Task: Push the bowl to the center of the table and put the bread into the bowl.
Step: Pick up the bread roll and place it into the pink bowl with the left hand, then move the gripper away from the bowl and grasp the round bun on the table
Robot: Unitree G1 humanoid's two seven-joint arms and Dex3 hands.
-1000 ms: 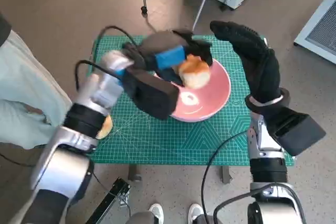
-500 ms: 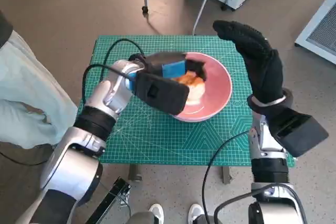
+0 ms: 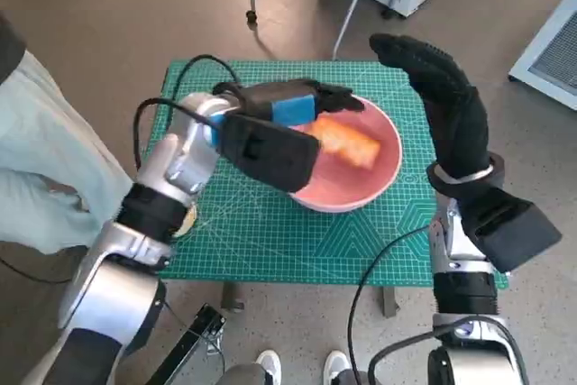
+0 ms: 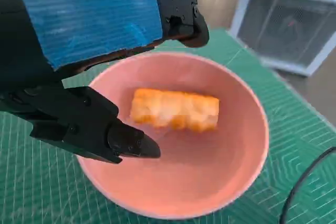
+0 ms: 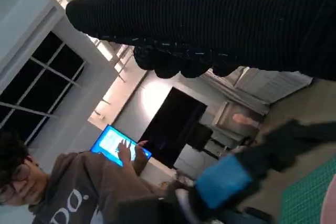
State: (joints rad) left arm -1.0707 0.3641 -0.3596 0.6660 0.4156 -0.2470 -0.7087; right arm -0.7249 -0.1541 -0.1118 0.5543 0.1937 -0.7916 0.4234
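The pink bowl [image 3: 374, 169] [image 4: 210, 182] stands on the green mat, right of the middle. An orange-brown piece of bread [image 3: 347, 142] [image 4: 174, 109] lies inside it, free of any grip. My left hand [image 3: 293, 105] [image 4: 94, 35] hovers over the bowl's left rim with its fingers [image 4: 126, 142] spread and nothing in them. My gloved right hand [image 3: 446, 101] [image 5: 220, 19] is raised upright beside the bowl's right side, fingers extended, holding nothing.
A green cutting mat [image 3: 252, 232] covers the small table. A second bread piece [image 3: 183, 219] peeks out under my left forearm at the mat's left edge. A person in pale clothing [image 3: 41, 160] is on the left; another person [image 5: 58, 192] shows in the right wrist view.
The bread has left my left hand and now lies in the bowl. That hand has opened and moved slightly down. The right hand stays put.
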